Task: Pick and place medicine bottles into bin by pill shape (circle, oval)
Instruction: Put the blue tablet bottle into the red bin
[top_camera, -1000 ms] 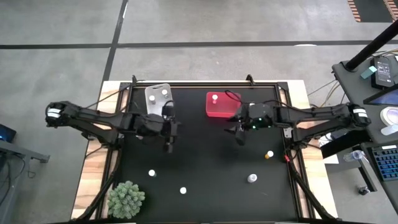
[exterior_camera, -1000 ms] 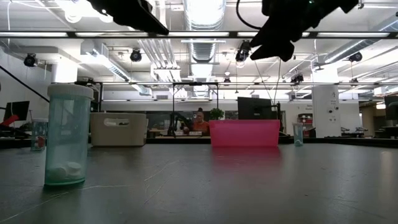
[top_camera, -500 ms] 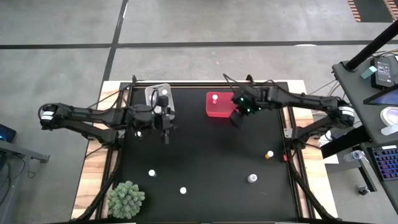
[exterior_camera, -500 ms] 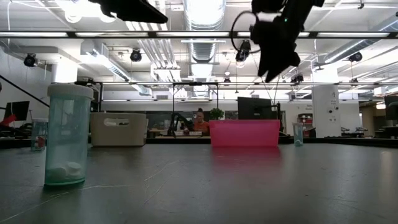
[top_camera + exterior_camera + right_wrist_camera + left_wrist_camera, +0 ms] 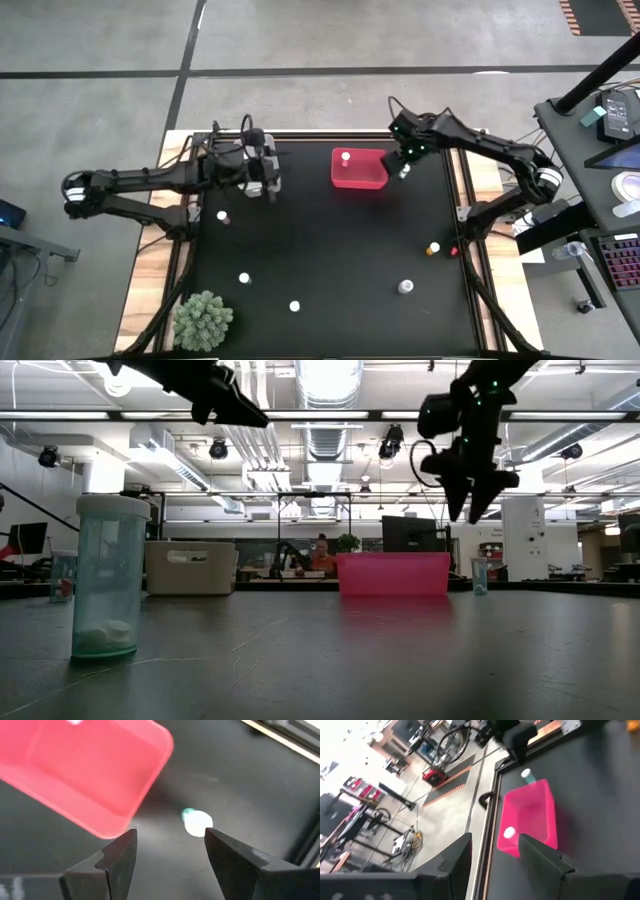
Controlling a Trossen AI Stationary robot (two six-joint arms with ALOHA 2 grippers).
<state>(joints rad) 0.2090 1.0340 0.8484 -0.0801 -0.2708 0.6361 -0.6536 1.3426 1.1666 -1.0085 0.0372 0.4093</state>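
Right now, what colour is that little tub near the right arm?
The tub is bright pinkish red, clearest in the right wrist view.

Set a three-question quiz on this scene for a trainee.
1. True or false: the red bin is empty.
2. The right gripper hovers over: A) a loose bottle on the table beside that bin; B) the green plant; C) the inside of the red bin.
3. Fill in: the right gripper's jaws are ____.

Key: 1 false, a capped bottle is inside; 2 A; 3 open.
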